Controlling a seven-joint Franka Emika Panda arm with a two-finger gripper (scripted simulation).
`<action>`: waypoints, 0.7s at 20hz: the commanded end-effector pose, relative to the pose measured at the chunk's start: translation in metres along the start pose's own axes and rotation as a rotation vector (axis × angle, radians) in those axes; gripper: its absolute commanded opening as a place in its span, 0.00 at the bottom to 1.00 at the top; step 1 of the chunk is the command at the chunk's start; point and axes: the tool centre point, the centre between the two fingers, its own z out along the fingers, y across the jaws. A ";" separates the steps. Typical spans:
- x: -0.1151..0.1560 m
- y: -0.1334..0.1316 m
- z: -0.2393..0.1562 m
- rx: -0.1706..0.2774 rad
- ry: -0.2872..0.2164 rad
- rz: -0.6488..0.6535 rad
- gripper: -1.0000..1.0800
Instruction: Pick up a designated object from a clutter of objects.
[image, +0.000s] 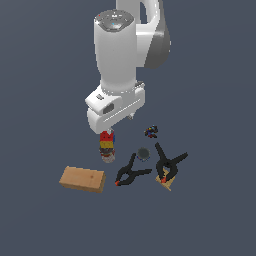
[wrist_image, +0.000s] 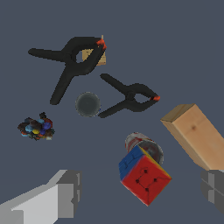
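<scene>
While the white robot arm is hanging over the dark grey floor, its gripper is sitting above the puzzle cube. In the wrist view the two grey fingers are standing far apart, one on each side of the cube, and they are not touching it. So the hand is wide and is holding nothing.

The puzzle cube is showing a red face, a blue face and a bit of yellow. It is resting on top of the small can, and it is tilted a little. In the exterior view the cube is just under the hand, with the can peeking out below it.

Near the can, the tan wooden block is lying flat on the floor. Two black spring clamps are lying close together, both with orange tips. The bigger clamp is lying over a small tan piece. The smaller clamp is lying between it and the can. A grey disc is sitting between the two clamps. The tiny dark trinket with many colours is sitting apart from the rest.
</scene>
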 end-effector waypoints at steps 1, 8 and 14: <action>-0.003 0.003 0.005 0.001 0.000 -0.056 0.96; -0.013 0.010 0.019 0.004 0.001 -0.209 0.96; -0.022 0.015 0.032 0.006 0.002 -0.339 0.96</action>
